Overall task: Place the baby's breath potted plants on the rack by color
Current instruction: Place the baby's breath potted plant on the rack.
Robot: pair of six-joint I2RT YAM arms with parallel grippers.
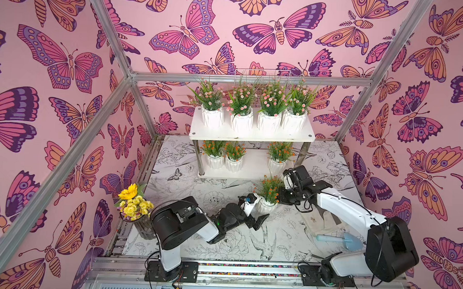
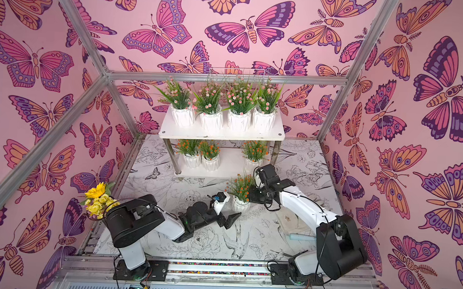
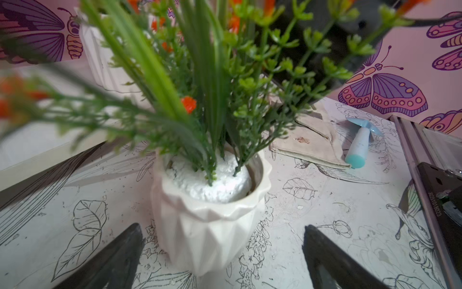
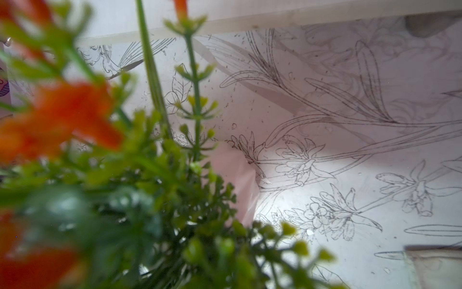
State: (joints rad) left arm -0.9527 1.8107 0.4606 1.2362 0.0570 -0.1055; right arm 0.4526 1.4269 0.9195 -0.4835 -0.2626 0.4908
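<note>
The white rack [image 1: 252, 136] [image 2: 220, 135] stands at the back. Its upper board carries several pink-flowered baby's breath potted plants [image 1: 254, 97], and three orange-flowered ones [image 1: 234, 150] sit on the lower board, with a gap right of the middle. One more orange plant [image 1: 268, 191] [image 2: 240, 188] [image 3: 212, 200] [image 4: 150, 200] hangs just above the table in front, held by my right gripper. My left gripper [image 1: 259, 213] [image 3: 222, 226] is open, a finger on each side of its white pot, not touching. My right gripper [image 1: 280, 198] is buried in its foliage, shut, fingertips hidden.
A yellow sunflower bouquet [image 1: 135, 202] in a glass vase stands at the table's front left. A beige cloth [image 1: 321, 217] [image 3: 307, 145] and a light blue handled tool [image 1: 339, 239] [image 3: 357, 145] lie under the right arm. A white wire basket [image 1: 255, 73] sits behind the rack.
</note>
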